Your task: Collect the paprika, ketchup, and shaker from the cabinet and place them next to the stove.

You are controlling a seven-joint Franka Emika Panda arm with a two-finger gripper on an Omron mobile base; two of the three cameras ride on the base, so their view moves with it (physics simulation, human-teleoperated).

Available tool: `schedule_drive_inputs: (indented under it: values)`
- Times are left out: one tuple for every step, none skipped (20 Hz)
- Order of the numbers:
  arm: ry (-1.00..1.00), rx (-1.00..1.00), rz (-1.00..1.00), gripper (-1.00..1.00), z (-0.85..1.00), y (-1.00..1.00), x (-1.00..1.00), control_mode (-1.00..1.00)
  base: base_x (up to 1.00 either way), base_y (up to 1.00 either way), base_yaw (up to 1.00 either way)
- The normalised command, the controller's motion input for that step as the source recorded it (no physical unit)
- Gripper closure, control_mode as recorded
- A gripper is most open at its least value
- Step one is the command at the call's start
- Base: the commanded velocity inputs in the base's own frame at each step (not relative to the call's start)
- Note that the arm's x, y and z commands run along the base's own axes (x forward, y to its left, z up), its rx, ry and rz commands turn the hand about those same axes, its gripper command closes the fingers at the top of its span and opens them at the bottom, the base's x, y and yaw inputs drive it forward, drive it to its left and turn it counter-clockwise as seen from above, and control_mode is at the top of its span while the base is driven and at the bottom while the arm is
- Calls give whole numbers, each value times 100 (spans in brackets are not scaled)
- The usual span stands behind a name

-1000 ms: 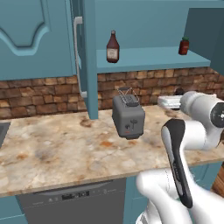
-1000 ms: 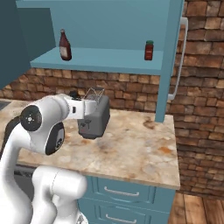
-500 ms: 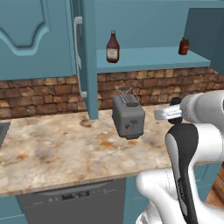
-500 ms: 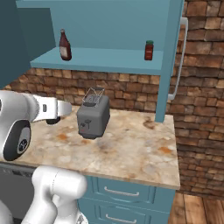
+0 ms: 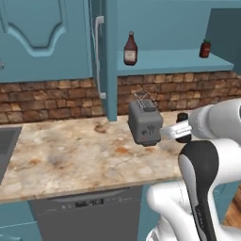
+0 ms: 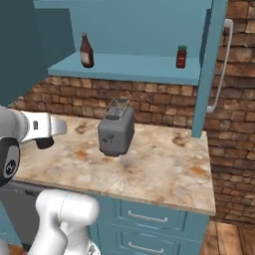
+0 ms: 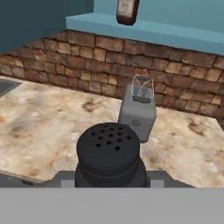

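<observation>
A black shaker (image 7: 109, 153) with a perforated top sits between the fingers of my gripper (image 7: 109, 177), which is shut on it, above the counter in front of the toaster. From the base the shaker (image 5: 182, 134) (image 6: 45, 143) hangs under my hand, just above the countertop. The ketchup (image 5: 130, 49) (image 6: 86, 51) (image 7: 127, 10) stands at the left on the open cabinet's teal shelf (image 5: 174, 61) (image 6: 124, 67). The paprika (image 5: 204, 48) (image 6: 182, 57) stands on the same shelf further right.
A grey toaster (image 5: 145, 124) (image 6: 116, 131) (image 7: 138, 111) stands mid-counter against the brick wall. The open cabinet door (image 5: 110, 61) (image 6: 211, 64) juts out over the counter. A sink corner (image 5: 5, 146) lies at the far left, a dishwasher (image 5: 84, 216) below.
My arm has picked up the shaker and brought it a little toward the counter's front, beside the toaster. The bottle and jar on the shelf have not moved.
</observation>
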Motion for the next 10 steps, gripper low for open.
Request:
schedule_drive_inputs:
  values:
    - [0,0,0,100,0,0,0,100,-62,57,24]
    - [0,0,0,100,0,0,0,100,-66,58,27]
    - [0,0,0,100,0,0,0,100,-67,64,28]
    - [0,0,0,100,0,0,0,100,-68,69,30]
    - [0,0,0,100,0,0,0,100,-68,78,33]
    - [0,0,0,100,0,0,0,100,-63,86,37]
    - [0,0,0,100,0,0,0,100,-56,93,39]
    - [0,0,0,100,0,0,0,100,-50,95,41]
    - [0,0,0,100,0,0,0,100,-41,100,42]
    - [0,0,0,100,0,0,0,100,-25,100,42]
